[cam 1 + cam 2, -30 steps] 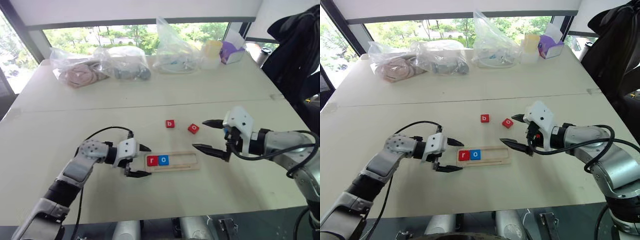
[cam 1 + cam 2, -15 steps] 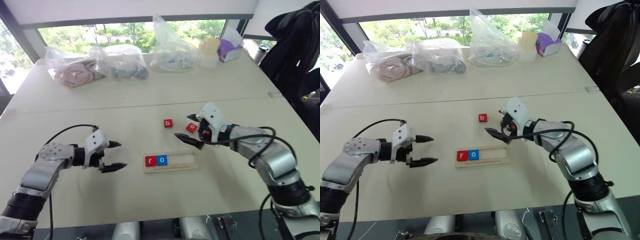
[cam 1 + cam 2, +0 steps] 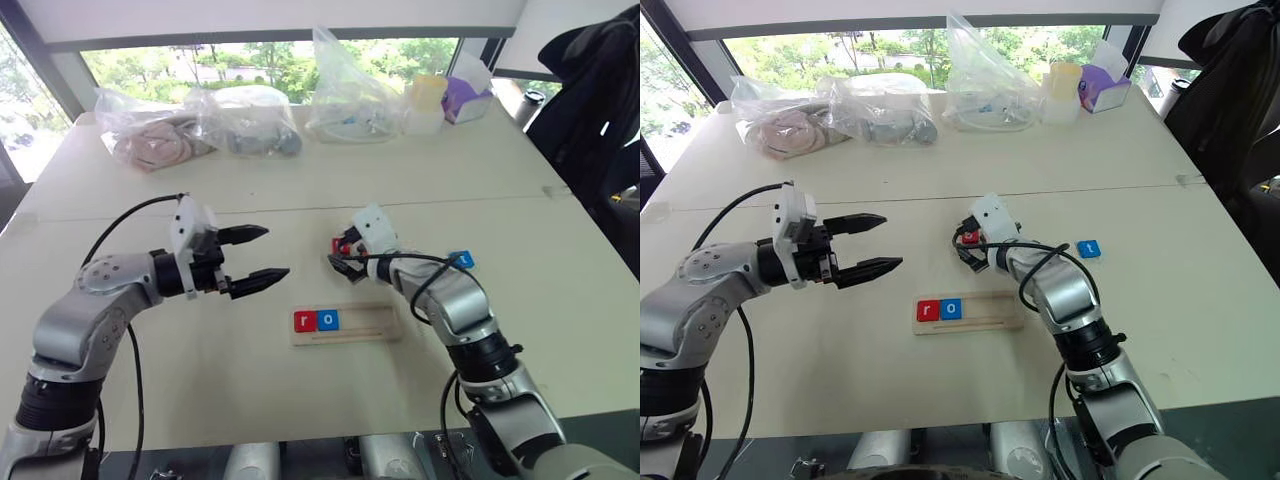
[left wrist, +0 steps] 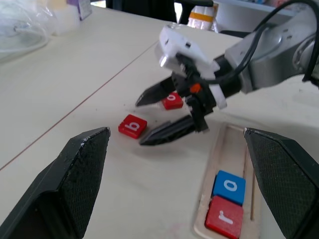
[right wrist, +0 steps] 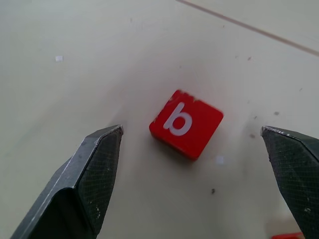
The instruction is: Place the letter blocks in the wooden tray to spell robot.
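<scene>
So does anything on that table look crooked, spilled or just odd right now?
Nothing is spilled or broken. The wooden tray holds a red r and blue o neatly side by side. The red o sits turned askew on the table, and the blue t lies off alone.

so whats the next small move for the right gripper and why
Probably lower the open right gripper over the red b block and close. The wooden tray already holds r and o, so b comes next, and it lies on the table, framed between the fingers, not yet touched.
</scene>
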{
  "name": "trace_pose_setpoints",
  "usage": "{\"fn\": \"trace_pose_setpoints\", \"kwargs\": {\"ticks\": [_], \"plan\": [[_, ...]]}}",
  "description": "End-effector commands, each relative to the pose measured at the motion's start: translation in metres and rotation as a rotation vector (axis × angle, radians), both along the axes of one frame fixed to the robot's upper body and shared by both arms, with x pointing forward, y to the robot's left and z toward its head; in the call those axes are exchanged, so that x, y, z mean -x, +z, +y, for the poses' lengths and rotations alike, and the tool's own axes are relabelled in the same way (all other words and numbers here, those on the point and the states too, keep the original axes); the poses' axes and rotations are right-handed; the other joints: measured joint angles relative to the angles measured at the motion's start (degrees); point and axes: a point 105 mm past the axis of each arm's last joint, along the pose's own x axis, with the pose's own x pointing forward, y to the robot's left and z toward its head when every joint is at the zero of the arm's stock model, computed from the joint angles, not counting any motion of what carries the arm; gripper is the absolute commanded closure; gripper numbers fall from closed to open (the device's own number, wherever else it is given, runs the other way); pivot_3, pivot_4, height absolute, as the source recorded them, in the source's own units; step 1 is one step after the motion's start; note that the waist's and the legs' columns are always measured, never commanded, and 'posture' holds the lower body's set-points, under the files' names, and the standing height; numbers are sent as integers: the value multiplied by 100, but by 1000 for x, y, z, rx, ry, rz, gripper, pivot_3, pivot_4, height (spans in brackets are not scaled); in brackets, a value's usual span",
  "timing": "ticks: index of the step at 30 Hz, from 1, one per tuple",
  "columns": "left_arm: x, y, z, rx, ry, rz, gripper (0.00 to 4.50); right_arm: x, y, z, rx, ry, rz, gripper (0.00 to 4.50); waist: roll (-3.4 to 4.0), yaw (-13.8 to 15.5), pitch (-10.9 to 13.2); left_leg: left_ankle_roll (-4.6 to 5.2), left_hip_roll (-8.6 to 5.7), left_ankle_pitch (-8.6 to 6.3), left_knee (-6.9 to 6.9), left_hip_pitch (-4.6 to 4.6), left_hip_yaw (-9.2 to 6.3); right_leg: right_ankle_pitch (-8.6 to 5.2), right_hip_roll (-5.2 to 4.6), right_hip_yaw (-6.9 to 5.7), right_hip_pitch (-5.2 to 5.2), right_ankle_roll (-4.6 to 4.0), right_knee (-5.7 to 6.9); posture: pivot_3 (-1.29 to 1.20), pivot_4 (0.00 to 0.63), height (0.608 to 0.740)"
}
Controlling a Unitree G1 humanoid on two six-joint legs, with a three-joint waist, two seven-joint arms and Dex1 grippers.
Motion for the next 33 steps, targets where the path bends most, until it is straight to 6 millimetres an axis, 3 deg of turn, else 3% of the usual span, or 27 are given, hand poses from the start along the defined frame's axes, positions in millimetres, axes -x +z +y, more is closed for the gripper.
{"fn": "trace_pose_setpoints", "kwargs": {"ticks": [1,21,28,33], "plan": [[5,15,-3,10,-7,-59,28,-4,13,2,-26,-27,-29,0,0,-7,0,0,0,0,0,0,1,0,0,0,0,0,0,0,150,739],[9,10,-16,-3,-1,-62,28,-6,-4,34,-66,-196,67,0,-1,-25,-3,0,0,0,0,4,1,1,1,0,1,-1,4,0,150,739],[11,5,-20,0,0,-53,0,-5,-5,35,-9,-163,53,3366,-1,-31,-3,0,0,0,-1,5,0,0,1,0,1,-1,4,0,150,739],[15,1,-26,4,-24,-47,0,1,9,20,11,-154,25,3356,0,-15,-3,0,0,0,-1,5,0,0,0,0,1,-1,4,0,150,739]]}}
